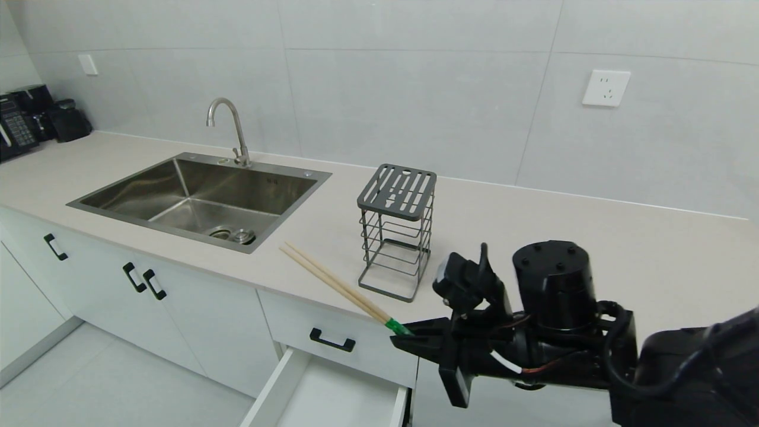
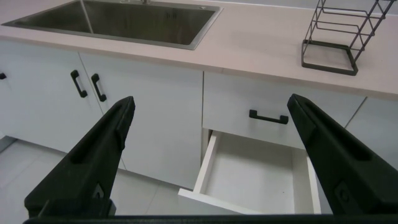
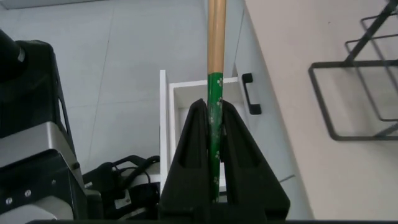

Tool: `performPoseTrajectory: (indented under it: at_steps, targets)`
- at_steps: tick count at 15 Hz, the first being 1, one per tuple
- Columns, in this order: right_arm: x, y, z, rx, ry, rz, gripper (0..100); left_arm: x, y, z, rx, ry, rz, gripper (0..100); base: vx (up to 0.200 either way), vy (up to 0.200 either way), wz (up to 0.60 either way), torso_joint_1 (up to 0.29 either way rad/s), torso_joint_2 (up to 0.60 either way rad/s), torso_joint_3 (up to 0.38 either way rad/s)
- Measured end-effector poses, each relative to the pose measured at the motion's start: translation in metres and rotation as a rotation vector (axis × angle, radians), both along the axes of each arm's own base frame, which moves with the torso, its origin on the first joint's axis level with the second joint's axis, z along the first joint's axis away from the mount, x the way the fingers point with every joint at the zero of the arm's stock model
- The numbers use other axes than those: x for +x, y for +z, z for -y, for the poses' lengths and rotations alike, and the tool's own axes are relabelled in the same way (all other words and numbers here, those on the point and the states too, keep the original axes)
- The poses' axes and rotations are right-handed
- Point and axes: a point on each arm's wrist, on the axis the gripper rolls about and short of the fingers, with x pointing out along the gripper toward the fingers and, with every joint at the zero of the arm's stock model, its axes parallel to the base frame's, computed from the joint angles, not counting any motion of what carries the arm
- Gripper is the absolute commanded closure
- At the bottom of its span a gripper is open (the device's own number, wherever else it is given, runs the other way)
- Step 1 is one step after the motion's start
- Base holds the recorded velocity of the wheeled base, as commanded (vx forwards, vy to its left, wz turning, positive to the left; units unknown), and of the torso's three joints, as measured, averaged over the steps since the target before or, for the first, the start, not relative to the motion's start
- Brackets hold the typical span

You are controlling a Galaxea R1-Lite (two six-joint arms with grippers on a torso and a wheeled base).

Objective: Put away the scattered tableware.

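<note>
Your right gripper [image 1: 408,339] pinches the chopsticks [image 1: 338,281] by their green ends — sticks point to ten o'clock, rack [image 1: 396,231] at twelve; your left gripper [image 2: 210,102] is spread level, facing the cabinets.

The right pincer [image 1: 415,339] is held level, clamped on the green end of the chopsticks [image 1: 338,283]. The left pincer [image 2: 211,106] is spread wide.

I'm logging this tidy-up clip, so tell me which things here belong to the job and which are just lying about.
Job: chopsticks, held in the right gripper; wire rack; open drawer (either may be the destination).
Just there: sink, faucet, wall socket, black appliances.
</note>
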Motion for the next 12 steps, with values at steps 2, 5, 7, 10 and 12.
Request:
performPoseTrajectory:
  at_steps: [2, 5, 7, 10, 12]
  targets:
    - [0.000, -0.011, -0.016, -0.015, -0.023, -0.038, 100, 0.000, 0.000, 0.000, 0.000, 0.000, 0.000, 0, 0.000, 0.000, 0.00, 0.000, 0.00, 0.000]
    - [-0.003, -0.029, -0.024, -0.094, 0.006, 0.005, 100, 0.000, 0.000, 0.000, 0.000, 0.000, 0.000, 0, 0.000, 0.000, 0.00, 0.000, 0.00, 0.000]
    - [-0.003, -0.037, -0.027, -0.129, 0.036, 0.037, 100, 0.000, 0.000, 0.000, 0.000, 0.000, 0.000, 0, 0.000, 0.000, 0.00, 0.000, 0.00, 0.000]
    - [-0.003, -0.050, -0.032, -0.159, 0.049, 0.014, 100, 0.000, 0.000, 0.000, 0.000, 0.000, 0.000, 0, 0.000, 0.000, 0.00, 0.000, 0.00, 0.000]
    - [-0.003, -0.057, -0.034, -0.172, 0.053, 0.000, 100, 0.000, 0.000, 0.000, 0.000, 0.000, 0.000, 0, 0.000, 0.000, 0.00, 0.000, 0.00, 0.000]
